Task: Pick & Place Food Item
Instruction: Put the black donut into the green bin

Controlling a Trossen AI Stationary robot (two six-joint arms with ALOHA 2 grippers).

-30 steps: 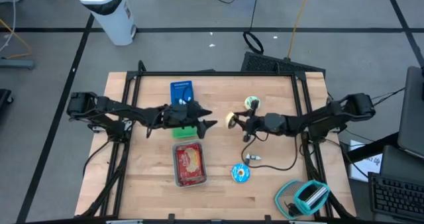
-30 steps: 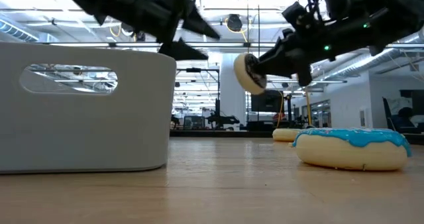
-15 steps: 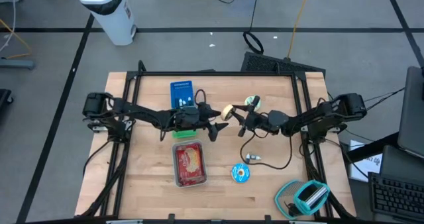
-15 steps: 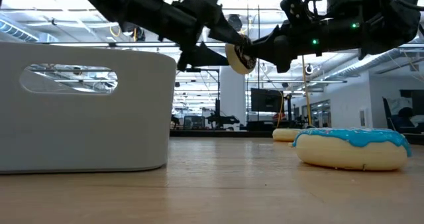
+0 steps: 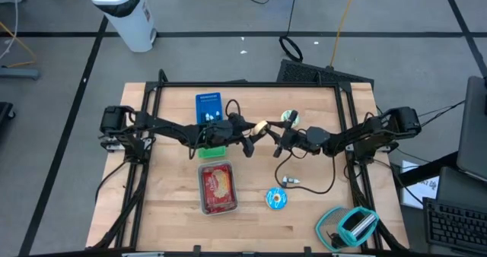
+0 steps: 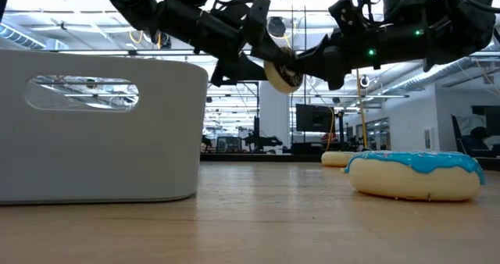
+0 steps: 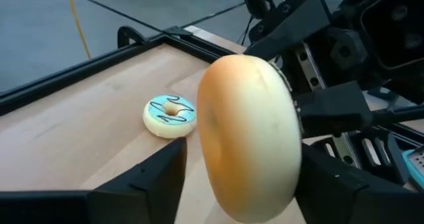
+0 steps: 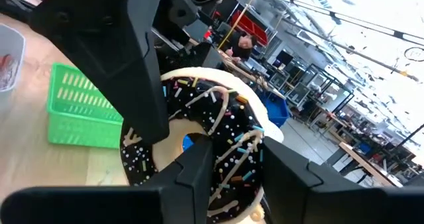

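In the low view, the nearest things sit on the wooden table (image 6: 258,217): a white bin (image 6: 98,123) filling the left of the frame, and a blue-iced donut (image 6: 414,174) at the lower right, with another pale donut (image 6: 337,158) farther back just left of it. Above them, at the upper centre, the two arms meet in mid-air around a chocolate-frosted donut (image 6: 281,73) with sprinkles.

In the high view this donut (image 5: 260,127) hangs over the middle of the table, well clear of the surface. The right gripper (image 5: 272,134) reaches in from the right of the frame and pinches the donut; its wrist view shows the dark fingers (image 8: 199,168) pressed onto the frosted face (image 8: 199,128). The left gripper (image 5: 247,135) comes from the left of the frame with its fingers spread to either side of the same donut; in its wrist view the donut's plain underside (image 7: 248,138) fills the centre between the two fingers (image 7: 156,174), and whether they touch it cannot be told.

Below the meeting point in the high view lies a clear tray of red food (image 5: 218,188), with a green basket (image 5: 214,151) just above it under the left arm, and a blue box (image 5: 208,105) toward the upper edge of the table. The blue-iced donut (image 5: 276,199) lies at the lower centre right, and a teal-rimmed object with a grey perforated face sits at the lower right corner.
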